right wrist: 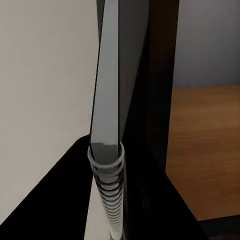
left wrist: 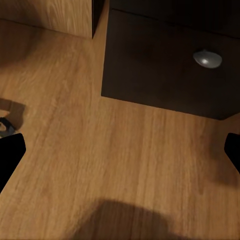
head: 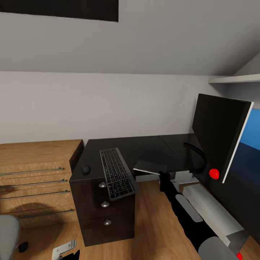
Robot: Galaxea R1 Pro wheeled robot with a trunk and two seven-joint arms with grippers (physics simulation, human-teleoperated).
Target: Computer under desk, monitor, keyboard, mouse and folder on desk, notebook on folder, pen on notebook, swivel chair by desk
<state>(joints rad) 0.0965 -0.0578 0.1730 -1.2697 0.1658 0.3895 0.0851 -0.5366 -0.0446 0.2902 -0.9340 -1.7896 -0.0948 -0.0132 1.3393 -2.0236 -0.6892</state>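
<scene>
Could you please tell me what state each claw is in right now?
Left claw: open, holding nothing.
Right claw: closed on the thin dark grey spiral-bound notebook.

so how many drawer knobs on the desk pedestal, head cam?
3, in a column below the keyboard: top, middle, bottom. Top one sits partly under the keyboard's overhang.
</scene>
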